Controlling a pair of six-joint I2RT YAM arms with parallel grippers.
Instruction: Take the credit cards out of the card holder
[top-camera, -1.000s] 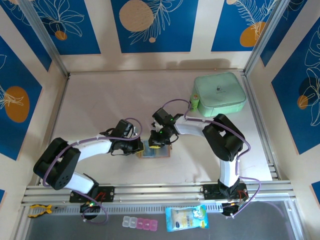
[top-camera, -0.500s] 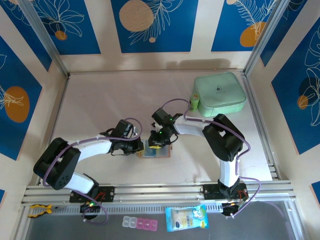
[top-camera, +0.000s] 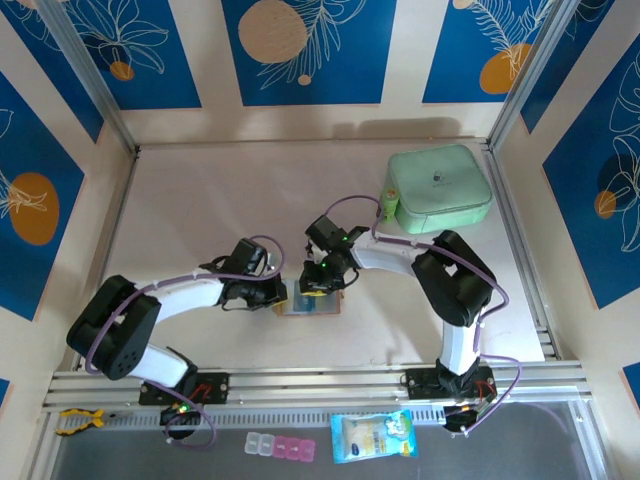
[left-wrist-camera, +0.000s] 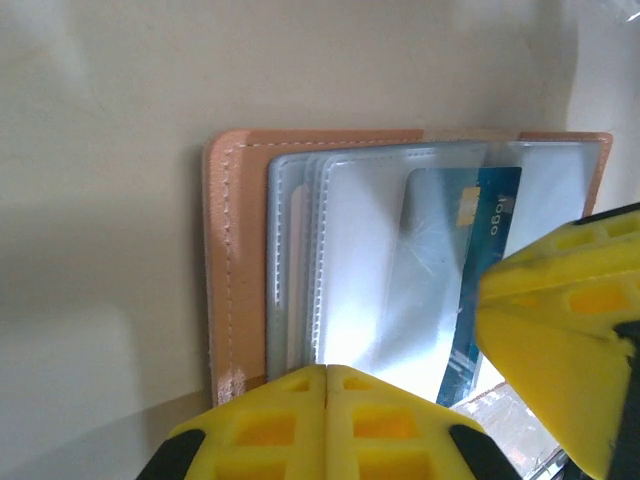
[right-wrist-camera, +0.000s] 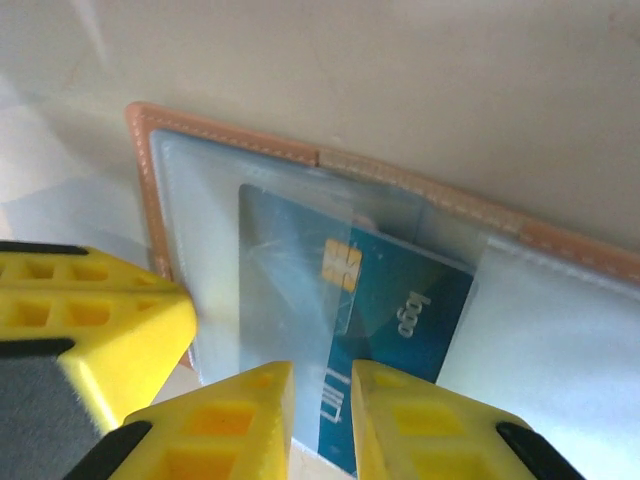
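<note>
Obs. Card holder lies spread flat on the table, tan leather border facing up, with both hands meeting over it.

Left hand: clenched, its two yellow fingers pressed flat together with nothing visible between them. The tips sit at the edge of the card holder nearest this hand, touching or just over the clear sleeves; contact cannot be confirmed. The stitched leather edge runs off to the left of the fingertips.

Right hand: released, with a narrow gap between the fingers. Blue of the credit card shows through that gap, directly under the tips. Cannot tell whether either pad touches the card or the sleeve over it. Nothing is seen clamped.

Credit card: dark blue, gold chip, pale print. It sits partly inside a clear sleeve of the card holder and partly pushed out past the sleeve's edge, extending ahead of the right hand's tips. From the left wrist view it lies ahead and to the right of the clenched fingers, just beside one finger of the right hand.

The two hands are close together, on neighbouring sides of the card holder.

Mint-green case sits well apart from both hands, at the far right of the table.
</note>
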